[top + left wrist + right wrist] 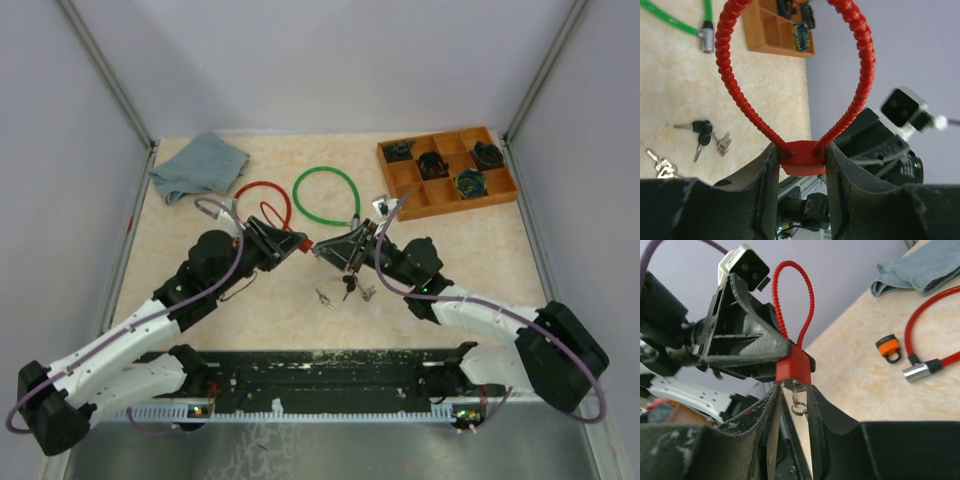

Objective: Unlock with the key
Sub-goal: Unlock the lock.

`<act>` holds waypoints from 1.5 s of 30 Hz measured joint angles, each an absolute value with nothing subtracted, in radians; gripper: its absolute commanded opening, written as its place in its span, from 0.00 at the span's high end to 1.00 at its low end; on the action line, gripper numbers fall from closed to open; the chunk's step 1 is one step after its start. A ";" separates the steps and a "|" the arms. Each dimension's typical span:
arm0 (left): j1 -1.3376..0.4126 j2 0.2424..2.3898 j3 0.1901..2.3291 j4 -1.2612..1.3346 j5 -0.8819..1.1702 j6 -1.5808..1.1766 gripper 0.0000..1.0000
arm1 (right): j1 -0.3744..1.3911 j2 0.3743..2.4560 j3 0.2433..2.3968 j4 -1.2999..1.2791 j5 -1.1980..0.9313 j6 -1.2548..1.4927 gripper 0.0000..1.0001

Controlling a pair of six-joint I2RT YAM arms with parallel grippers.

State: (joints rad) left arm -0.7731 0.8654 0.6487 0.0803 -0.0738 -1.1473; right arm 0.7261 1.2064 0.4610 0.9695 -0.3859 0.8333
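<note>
While left hand [801, 151] clamps red padlock [794, 365], right hand [322, 248] part-open around inserted key [798, 389]; spare keys [350, 288] on table nearby.

The red padlock [794, 366] has a smooth, faintly glossy plastic body; its shackle [731, 89] is ribbed, red-coated cable. The key ring [799, 407] under it is bright metal. The left gripper [801, 152] is matt black plastic (scuffed pale at the edges). The worktop [470, 240] looks like smooth speckled stone, the tray [450, 207] plain wood, the cloth [200, 165] soft and matt.
</note>
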 measured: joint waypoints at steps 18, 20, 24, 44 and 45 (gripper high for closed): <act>-0.777 1.013 0.759 -0.236 -0.141 -1.298 1.00 | 0.790 1.118 0.474 0.592 -0.289 0.418 0.73; -0.777 1.013 0.759 -0.236 -0.141 -1.301 1.00 | 0.797 1.128 0.474 0.592 -0.288 0.413 0.75; -0.777 1.013 0.759 -0.237 -0.141 -1.305 1.00 | 0.809 1.160 0.481 0.597 -0.289 0.411 0.78; -0.767 1.076 0.814 -0.267 -0.129 -1.282 1.00 | 0.824 1.214 0.541 0.559 -0.285 0.237 1.00; -0.765 1.086 0.822 -0.270 -0.126 -1.279 1.00 | 0.824 1.214 0.548 0.544 -0.281 0.213 1.00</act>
